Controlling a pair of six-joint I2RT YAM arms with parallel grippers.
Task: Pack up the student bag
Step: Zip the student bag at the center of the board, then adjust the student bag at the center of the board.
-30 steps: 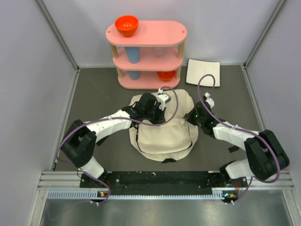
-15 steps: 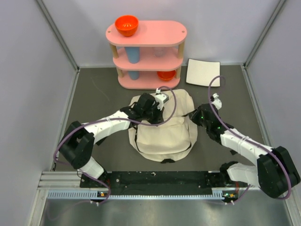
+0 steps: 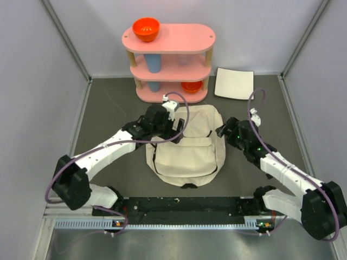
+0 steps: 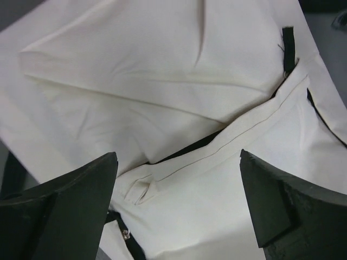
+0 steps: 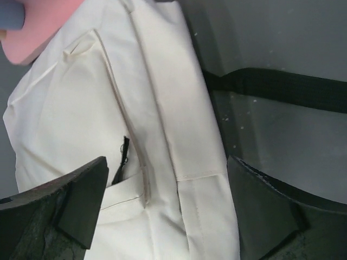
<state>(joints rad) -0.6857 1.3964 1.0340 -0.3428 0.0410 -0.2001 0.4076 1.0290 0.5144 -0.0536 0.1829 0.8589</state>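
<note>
Cream fabric fills both wrist views: the bag (image 3: 187,157) lies flat on the dark tabletop (image 3: 108,108) at the centre of the overhead frame. Its top end points toward the pink shelf (image 3: 168,39) at upper centre.

The left fingers (image 4: 65,206) are spread wide with nothing between them. They hang over the upper left part of the bag, above a seam where a dark slit shows under a flap. The right fingers (image 5: 59,211) are also spread and hold nothing. They sit at the bag's right edge, over a side seam, with a black strap (image 5: 282,89) lying on the tabletop just beside it.

Nothing from the shelf is in either hand. An orange bowl (image 3: 146,28) sits on the top tier and a blue cup (image 3: 153,62) on the middle one. Whether anything is already inside the bag cannot be told.

The step in hand looks like getting the bag ready to be packed rather than loading it. The next move probably calls for one arm to pinch the flap or a zip pull and lift the mouth open. The other arm would then pin the soft cloth so it does not slide or bunch, or reach to the shelf for an item. Loose fabric may fold under the fingers and give a poor hold.
</note>
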